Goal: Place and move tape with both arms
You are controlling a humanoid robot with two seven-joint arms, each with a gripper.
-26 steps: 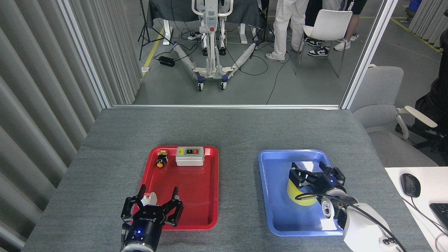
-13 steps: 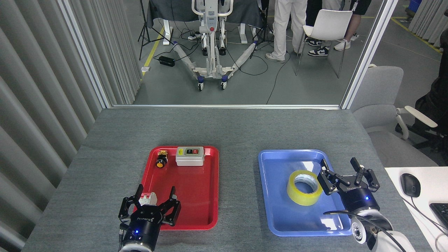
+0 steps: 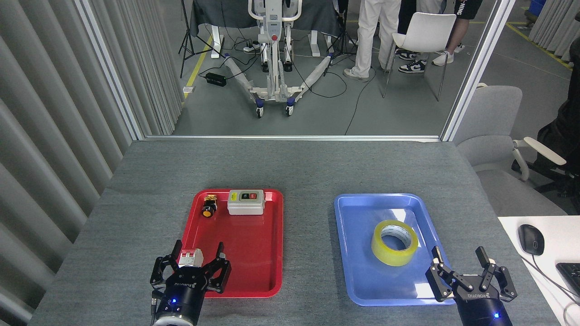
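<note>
Right hand (image 3: pixel 458 260), spread, has backed off the tape (image 3: pixel 394 242); left hand (image 3: pixel 198 254) spread, seemingly empty.

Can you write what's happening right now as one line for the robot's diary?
tape: flat in blue tray | right tool: open, empty | left tool: open

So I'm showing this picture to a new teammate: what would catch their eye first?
Probably the two bright trays on the grey table: the red tray on the left and the blue tray on the right. The yellow tape lies flat in the blue tray, free of both arms. Nearest the camera, the left gripper and right gripper are both open.
</note>
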